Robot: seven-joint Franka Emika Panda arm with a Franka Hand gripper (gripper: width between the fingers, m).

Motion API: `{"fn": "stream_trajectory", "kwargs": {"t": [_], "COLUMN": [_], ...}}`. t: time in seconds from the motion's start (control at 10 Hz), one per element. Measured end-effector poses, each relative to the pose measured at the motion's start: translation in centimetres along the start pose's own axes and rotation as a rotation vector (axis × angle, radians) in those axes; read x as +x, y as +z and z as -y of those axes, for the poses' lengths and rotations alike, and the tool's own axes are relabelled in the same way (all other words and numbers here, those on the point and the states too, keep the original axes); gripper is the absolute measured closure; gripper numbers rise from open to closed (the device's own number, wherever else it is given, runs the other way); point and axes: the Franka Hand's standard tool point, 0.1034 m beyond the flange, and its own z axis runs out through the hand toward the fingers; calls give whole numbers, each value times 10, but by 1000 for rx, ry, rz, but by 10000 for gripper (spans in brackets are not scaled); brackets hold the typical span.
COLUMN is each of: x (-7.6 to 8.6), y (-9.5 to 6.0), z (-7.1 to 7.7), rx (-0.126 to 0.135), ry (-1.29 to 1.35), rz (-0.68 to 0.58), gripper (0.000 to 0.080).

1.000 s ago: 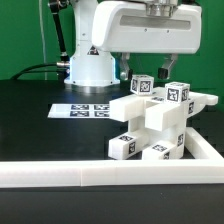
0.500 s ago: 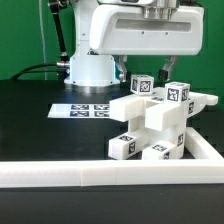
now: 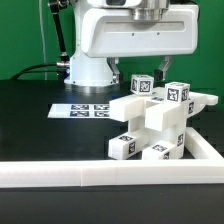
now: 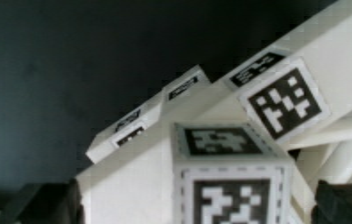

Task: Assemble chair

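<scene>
White plastic chair [image 3: 155,122] is unmoved; the arm's head [image 3: 137,30] has turned slightly. Tags carry no readable writing. The jaws are open.

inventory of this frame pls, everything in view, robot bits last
chair: 1, white chunky pieces with black-and-white tags, partly assembled, on the table at the exterior view's right, by the rail corner
marker board: 1, white with four tags, flat on the table, to the exterior view's left of the chair
rail: 1, plain white, along the table's near edge, turning back at the exterior view's right
table: 1, black
cable: 1, black, behind the table
arm: 1, white, above the chair
tool: dark fingertips at the wrist view's lower corners; open
</scene>
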Motion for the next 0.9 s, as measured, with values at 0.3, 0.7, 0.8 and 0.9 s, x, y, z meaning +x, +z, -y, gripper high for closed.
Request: {"fn": "stream_trajectory", "kwargs": {"t": [0.3, 0.7, 0.8, 0.9], "x": [1, 1, 1, 1], "y": [1, 1, 1, 1], "z": [1, 0, 0, 0], "rx": [-14, -14, -14, -14], "ry": [2, 4, 4, 14], "rz": [-13, -13, -13, -13], "gripper": [151, 517, 517, 517]}}
